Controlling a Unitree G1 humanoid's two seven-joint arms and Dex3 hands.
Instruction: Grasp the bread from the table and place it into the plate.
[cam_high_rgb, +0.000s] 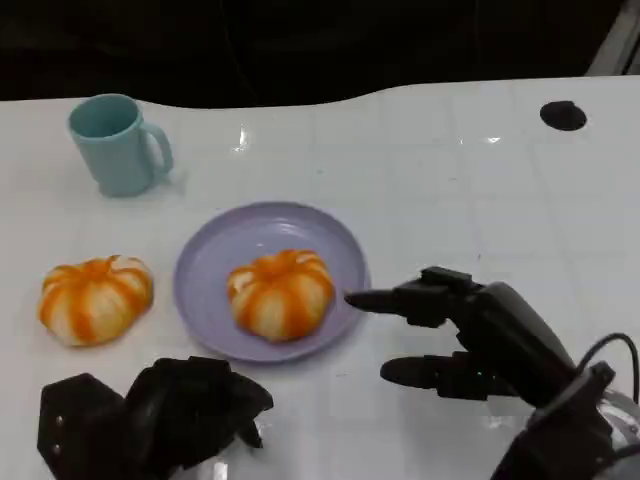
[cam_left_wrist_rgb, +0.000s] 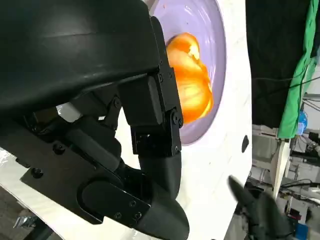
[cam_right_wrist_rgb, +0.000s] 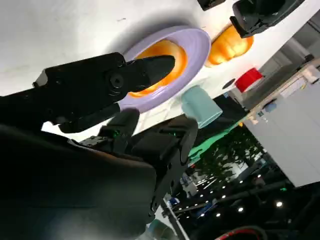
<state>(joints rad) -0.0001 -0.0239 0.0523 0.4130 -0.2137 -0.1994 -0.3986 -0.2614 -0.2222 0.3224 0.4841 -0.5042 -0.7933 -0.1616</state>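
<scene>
A: Which parts are cut off or hidden?
B: Head view: the left hand (cam_high_rgb: 160, 415) is cropped by the lower edge, fingers curled, contents indistinguishable. Left wrist view: the shell hides half the plate (cam_left_wrist_rgb: 220, 80).
A: And blurred?
B: The right hand (cam_left_wrist_rgb: 257, 210) there; background clutter is unreadable.

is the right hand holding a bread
No, the right hand is empty, fingers spread beside the plate.
</scene>
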